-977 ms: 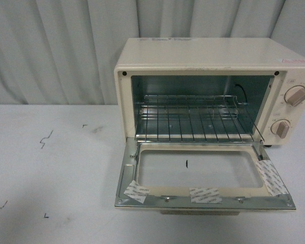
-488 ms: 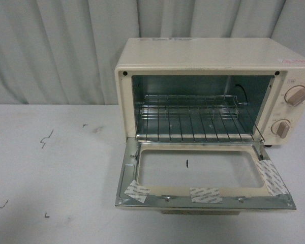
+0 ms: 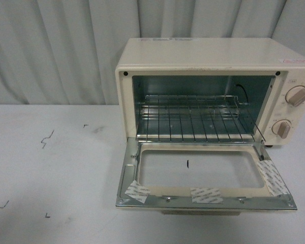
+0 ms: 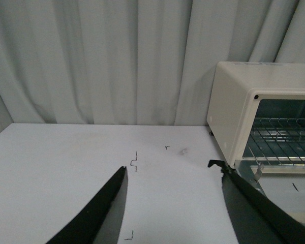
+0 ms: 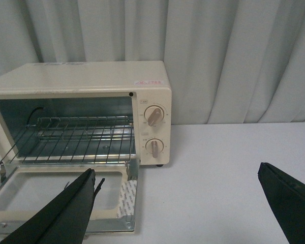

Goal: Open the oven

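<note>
Oven (image 3: 213,56) sits on the white table (image 3: 51,173), right of centre, its glass door (image 3: 206,178) folded flat and the wire rack (image 3: 193,122) exposed. Left gripper (image 4: 173,203) and right gripper (image 5: 178,203) both hang with fingers spread, holding nothing, clear of the oven.

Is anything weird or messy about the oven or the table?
The oven door lies fully open with strips of white tape stuck along its inside frame, which ovens don't normally have. The table has small black pen marks. Nothing looks spilled or broken.
</note>
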### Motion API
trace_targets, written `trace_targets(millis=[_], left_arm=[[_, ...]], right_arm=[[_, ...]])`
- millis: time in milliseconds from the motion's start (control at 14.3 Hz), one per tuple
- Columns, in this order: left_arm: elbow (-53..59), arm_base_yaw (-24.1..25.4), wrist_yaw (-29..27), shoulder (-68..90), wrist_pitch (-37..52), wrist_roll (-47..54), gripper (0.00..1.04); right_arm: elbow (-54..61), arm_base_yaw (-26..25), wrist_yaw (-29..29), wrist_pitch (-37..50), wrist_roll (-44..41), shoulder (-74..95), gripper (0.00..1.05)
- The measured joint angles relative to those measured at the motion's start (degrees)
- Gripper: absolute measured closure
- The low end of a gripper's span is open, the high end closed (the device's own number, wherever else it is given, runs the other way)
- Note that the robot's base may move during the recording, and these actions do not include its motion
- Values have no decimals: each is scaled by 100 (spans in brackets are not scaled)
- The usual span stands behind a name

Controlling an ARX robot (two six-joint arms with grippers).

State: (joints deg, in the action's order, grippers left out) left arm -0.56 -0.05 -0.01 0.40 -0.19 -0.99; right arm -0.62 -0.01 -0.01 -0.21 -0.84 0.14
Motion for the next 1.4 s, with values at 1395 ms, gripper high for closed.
trace_targets(millis=[1395], left_arm=[[0,0,0,0,2,0,7]], right_arm=[[0,0,0,0,0,4,6]])
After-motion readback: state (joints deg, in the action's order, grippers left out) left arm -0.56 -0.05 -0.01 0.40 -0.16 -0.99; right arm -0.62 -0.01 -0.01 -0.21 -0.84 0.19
